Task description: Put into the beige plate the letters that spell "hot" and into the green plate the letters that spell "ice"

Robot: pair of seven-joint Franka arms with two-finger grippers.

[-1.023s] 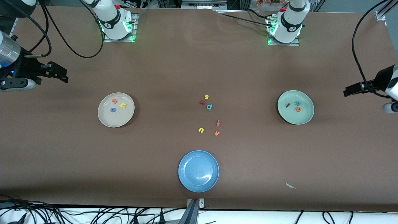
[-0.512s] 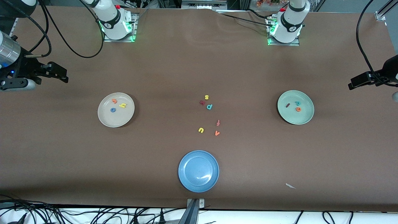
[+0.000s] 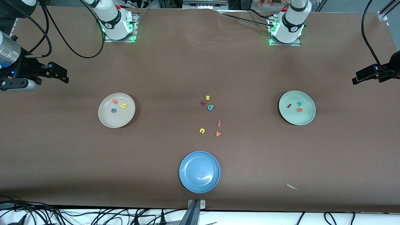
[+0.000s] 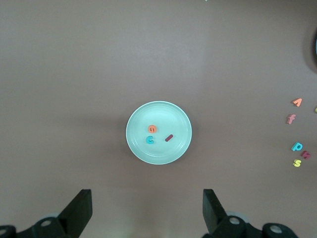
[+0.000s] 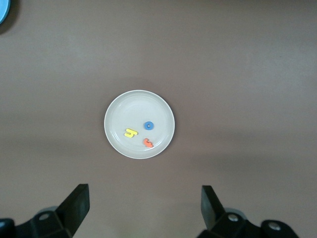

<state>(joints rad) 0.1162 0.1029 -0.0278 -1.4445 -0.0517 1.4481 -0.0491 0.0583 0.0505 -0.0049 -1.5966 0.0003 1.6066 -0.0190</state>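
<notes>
beige plate holds h, o, t, green plate apparently i, c, e; left gripper and right gripper spread, empty, sorting looks unfinished.

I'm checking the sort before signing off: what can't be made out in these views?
- Front view: left gripper partly cut off by the edge.
- Front view: dark red letter beside the teal p, too small to read.
- Left wrist view: blue plate cut off by the edge.
</notes>
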